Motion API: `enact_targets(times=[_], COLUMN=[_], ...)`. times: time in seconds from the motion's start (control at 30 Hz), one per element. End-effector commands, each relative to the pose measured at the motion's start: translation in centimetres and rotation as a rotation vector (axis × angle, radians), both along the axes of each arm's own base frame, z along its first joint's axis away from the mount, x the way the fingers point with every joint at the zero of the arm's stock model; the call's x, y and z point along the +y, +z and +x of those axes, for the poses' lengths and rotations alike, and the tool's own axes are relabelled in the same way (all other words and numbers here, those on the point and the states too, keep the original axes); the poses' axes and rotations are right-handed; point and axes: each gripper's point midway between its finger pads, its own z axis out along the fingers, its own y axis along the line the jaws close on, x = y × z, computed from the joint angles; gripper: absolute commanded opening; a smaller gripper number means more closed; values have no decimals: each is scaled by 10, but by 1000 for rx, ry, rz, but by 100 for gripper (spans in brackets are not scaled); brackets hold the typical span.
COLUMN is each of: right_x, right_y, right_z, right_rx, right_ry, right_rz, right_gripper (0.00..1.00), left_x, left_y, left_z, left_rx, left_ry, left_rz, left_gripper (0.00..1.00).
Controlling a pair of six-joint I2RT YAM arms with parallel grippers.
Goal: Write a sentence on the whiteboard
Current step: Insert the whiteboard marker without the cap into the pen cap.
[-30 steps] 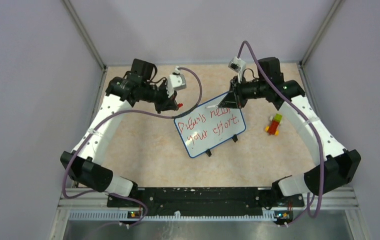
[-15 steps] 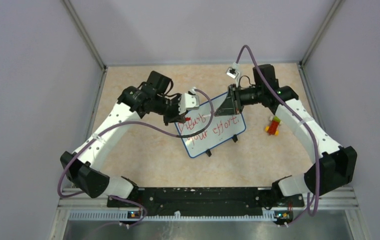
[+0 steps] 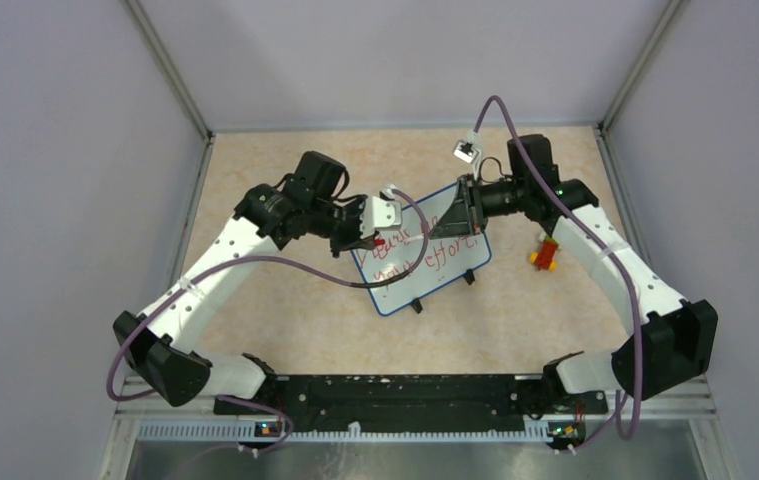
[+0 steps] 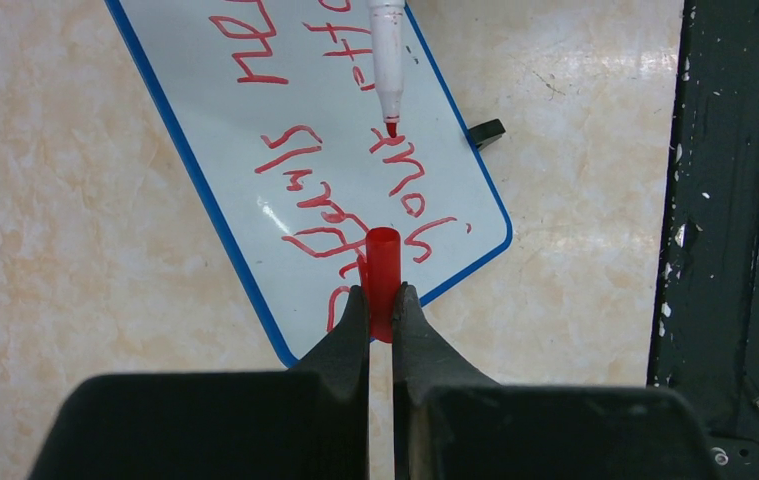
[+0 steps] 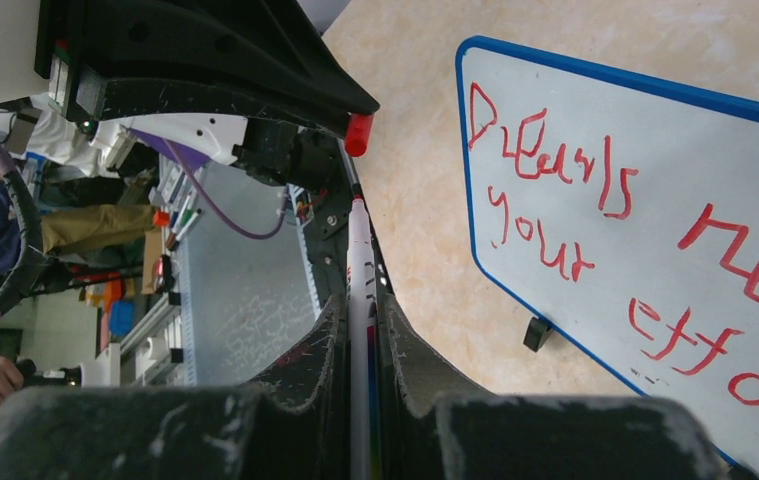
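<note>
Right at the near edge of the tabletop point(image 3: 295, 320) sits the black base rail point(image 3: 395, 392) that both my arms are bolted to. Beyond it, about the middle of the tabletop and a little toward the right edge, the whiteboard point(image 3: 423, 290) lies turned askew. One rounded corner points back at me, and its two black feet point(image 3: 417, 306) stick out along the near side. The sentence point(image 5: 555, 175) runs across it in red, in two lines. From my right wrist I read "Dreams" and the start of another word, above "your effort".

Over the board's far left corner my left pincer point(image 4: 381, 300) is pressed together on a red cap point(image 4: 382, 262), gripping its lower part so the free end sticks out past my fingertips. Over the board's far edge my right pincer point(image 5: 359, 312) is pinching a white marker point(image 5: 358, 255) by its barrel. The marker is uncapped and its red tip points straight at the cap's free end. The two line up but stand apart, with writing showing between them. The tip is up in the air, not touching the board.

Off the board's right end, near the right edge of the tabletop, lies a small toy point(image 3: 547, 250) of yellow, red and green blocks.
</note>
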Motion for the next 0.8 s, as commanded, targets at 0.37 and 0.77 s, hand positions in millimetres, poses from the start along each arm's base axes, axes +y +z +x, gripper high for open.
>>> enact_targets(times=[0.37, 0.77], right_x=[8, 15], right_y=[19, 17], right_z=[-15, -12], right_rx=[-59, -70], right_ry=[36, 43], right_rz=[46, 22], right_gripper=[0, 0], left_x=[-11, -17], left_y=[23, 19], left_z=[-10, -21], left_rx=[-43, -28], left_ry=[-50, -100], left_rz=[-69, -53], left_gripper=[0, 0])
